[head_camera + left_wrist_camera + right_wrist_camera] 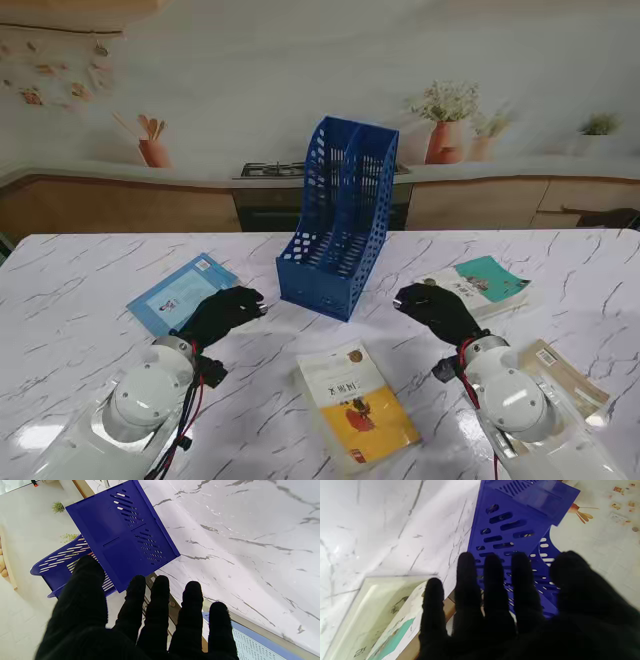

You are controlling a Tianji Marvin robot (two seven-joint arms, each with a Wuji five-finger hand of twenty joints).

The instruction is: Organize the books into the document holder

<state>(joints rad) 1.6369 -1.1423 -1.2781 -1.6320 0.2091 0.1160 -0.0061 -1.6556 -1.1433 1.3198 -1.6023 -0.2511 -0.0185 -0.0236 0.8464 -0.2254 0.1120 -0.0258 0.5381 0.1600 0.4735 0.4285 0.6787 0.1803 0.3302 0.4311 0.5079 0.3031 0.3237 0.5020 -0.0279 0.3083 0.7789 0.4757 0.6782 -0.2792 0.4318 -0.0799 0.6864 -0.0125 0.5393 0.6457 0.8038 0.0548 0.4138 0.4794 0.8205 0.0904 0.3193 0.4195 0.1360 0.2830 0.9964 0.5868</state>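
Blue book (181, 292): lies flat on the marble table (80, 290), far left of the scene, its near right corner just beside the left hand; it looks thin and light, probably a flexible paperback.
Left hand (222, 311): black-gloved, fingers spread and holding nothing, hovering at the blue book's right edge; the left wrist view shows the fingers (160, 597) apart with only air between them.
Yellow book (357, 405): flat on the table near me, between the two arms, touched by neither hand; the glossy cover would likely be slippery.
Document holder (338, 217): blue perforated plastic, upright at centre, farther from me than the hands, two slots open at the top, no book seen in it; light and stiff, so it may slide if pushed.
Right hand (437, 310): black-gloved, fingers loosely extended, empty, just over the near left corner of the teal book.
Teal book (481, 284): flat, right of the holder, thicker-looking than the blue one.
Tan book (567, 377): far right, near me, partly hidden by the right arm.
Where to grip: books lying flat offer no edge from above; best to slide one to lift an edge, then pinch near the spine where it is stiffest.
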